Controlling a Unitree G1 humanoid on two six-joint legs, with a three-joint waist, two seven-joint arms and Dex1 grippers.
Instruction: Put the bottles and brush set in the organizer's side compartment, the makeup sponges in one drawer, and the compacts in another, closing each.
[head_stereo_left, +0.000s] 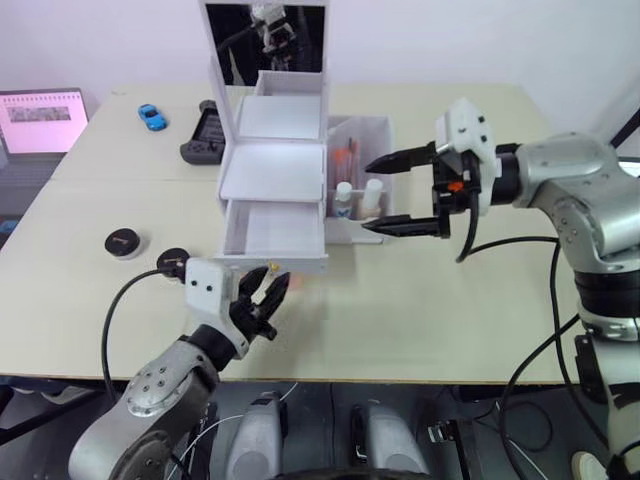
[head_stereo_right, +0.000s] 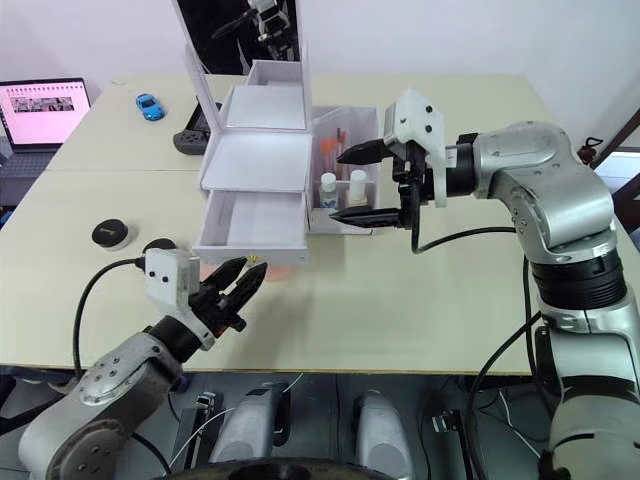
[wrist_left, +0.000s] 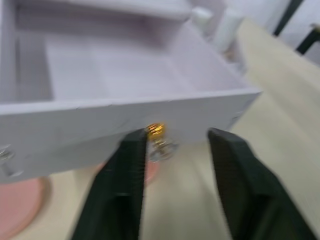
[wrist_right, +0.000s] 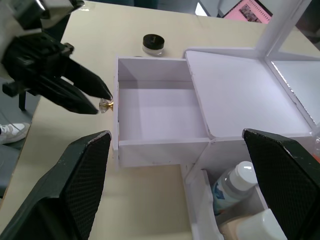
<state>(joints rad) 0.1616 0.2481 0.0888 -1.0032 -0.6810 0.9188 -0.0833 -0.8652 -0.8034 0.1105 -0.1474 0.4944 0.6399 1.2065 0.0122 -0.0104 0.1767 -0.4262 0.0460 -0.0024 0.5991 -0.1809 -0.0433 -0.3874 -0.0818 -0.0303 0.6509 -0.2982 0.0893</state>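
Compacts first, over on my left: two black round ones, compact (head_stereo_left: 123, 242) near the table's left edge and a second compact (head_stereo_left: 172, 262) just inboard of it, both lying on the tabletop and well apart from any drawer. Next comes my left gripper (head_stereo_left: 263, 296), fingers parted a moderate way and holding nothing; in the left wrist view the gold-stemmed crystal knob (wrist_left: 156, 134) of the bottom drawer (head_stereo_left: 273, 230) sits between them, close against one finger (wrist_left: 122, 185), though I can't tell whether it actually touches. That drawer stands pulled out and empty, with pink makeup sponges (wrist_left: 20, 212) peeking from under its front. I judge the step in hand to be working this drawer by its knob; the sponges and compacts are not yet loaded, so my next move calls for releasing the knob area and picking up a sponge. Further right, the organizer's side compartment (head_stereo_left: 385, 135) already has bottles (head_stereo_left: 344, 199) standing in it. My right gripper (head_stereo_left: 405, 194) hovers beside that compartment, fingers spread wide and empty.
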